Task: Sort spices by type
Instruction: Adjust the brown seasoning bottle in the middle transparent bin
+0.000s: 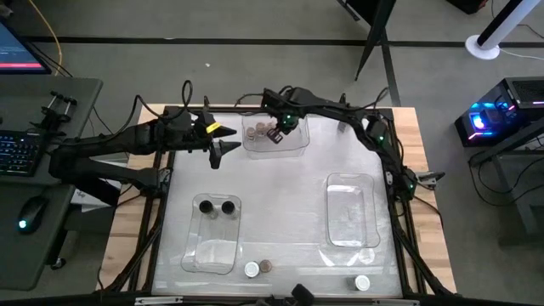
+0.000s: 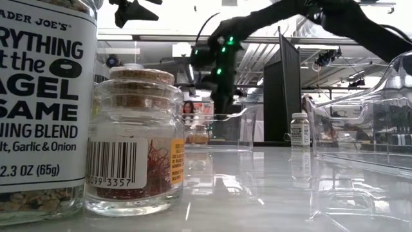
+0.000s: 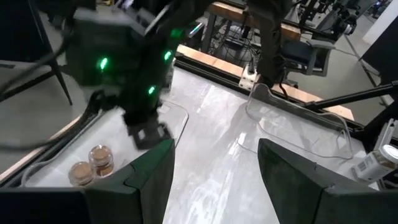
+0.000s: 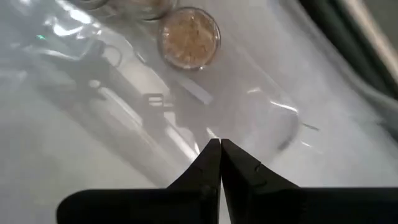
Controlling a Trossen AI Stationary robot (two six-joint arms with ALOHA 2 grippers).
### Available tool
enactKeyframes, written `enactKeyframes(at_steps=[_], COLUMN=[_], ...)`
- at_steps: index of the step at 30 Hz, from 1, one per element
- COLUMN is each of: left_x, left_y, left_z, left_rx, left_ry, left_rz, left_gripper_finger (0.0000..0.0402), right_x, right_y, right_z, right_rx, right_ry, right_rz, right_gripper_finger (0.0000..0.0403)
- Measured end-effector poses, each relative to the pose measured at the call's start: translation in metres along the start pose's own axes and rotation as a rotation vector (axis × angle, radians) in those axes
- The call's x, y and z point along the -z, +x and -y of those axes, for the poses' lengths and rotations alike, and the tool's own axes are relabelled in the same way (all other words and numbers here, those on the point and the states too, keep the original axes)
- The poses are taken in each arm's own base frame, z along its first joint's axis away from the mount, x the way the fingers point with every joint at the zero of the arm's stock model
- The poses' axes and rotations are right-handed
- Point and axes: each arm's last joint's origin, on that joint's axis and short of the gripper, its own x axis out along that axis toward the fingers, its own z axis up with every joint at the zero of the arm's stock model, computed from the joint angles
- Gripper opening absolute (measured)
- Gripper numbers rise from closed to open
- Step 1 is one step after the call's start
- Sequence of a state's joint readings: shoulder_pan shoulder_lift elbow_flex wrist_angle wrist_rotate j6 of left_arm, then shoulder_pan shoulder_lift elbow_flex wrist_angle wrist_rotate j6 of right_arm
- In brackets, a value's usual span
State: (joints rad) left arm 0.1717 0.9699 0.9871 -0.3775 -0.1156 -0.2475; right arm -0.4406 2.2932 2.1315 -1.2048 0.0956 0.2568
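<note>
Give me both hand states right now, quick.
Left hand: open, empty, raised beside the far bin.
Right hand: closed, empty, over that bin near the tan-lidded jars.

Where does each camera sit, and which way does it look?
High: overhead, facing down on the table; both arms show.
Low: table height, looking across past a cork-lidded jar; right arm behind.
Left wrist: past open left gripper toward right arm.
Right wrist: down past shut right gripper into back bin.
Both wrist views share tan-lidded jars.
</note>
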Motion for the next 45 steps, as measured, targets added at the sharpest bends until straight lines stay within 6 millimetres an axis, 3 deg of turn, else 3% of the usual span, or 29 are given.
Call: enactKeyframes(at_steps=[4,7,11,16,24,45], left_x=[0.000,0.000,-0.001,-0.002,-0.011,-0.018], left_y=[0.000,0.000,0.000,0.000,-0.001,-0.002], left_z=[0.000,0.000,0.000,0.000,0.003,0.005], left_rx=[-0.001,0.000,0.002,0.003,0.033,0.049], left_ry=[0.035,0.041,0.039,0.013,-0.044,-0.032], left_rz=[0.000,0.001,0.014,0.020,0.113,0.182], left_gripper_finger=[0.0218,0.0218,0.0218,0.0218,0.0218,0.0218], right_x=[0.003,0.001,-0.008,-0.019,-0.024,-0.035], right_y=[-0.034,-0.042,-0.028,0.006,0.037,0.041], right_z=[-0.007,-0.017,-0.037,-0.056,-0.060,-0.061], right_rx=[-0.119,-0.274,-0.306,-0.333,-0.262,-0.217], right_ry=[-0.065,-0.083,-0.039,0.121,0.314,0.418], right_rz=[0.072,0.109,0.195,0.269,0.279,0.417], right_gripper_finger=[0.0002,0.0002,0.0002,0.0002,0.0001,0.0000])
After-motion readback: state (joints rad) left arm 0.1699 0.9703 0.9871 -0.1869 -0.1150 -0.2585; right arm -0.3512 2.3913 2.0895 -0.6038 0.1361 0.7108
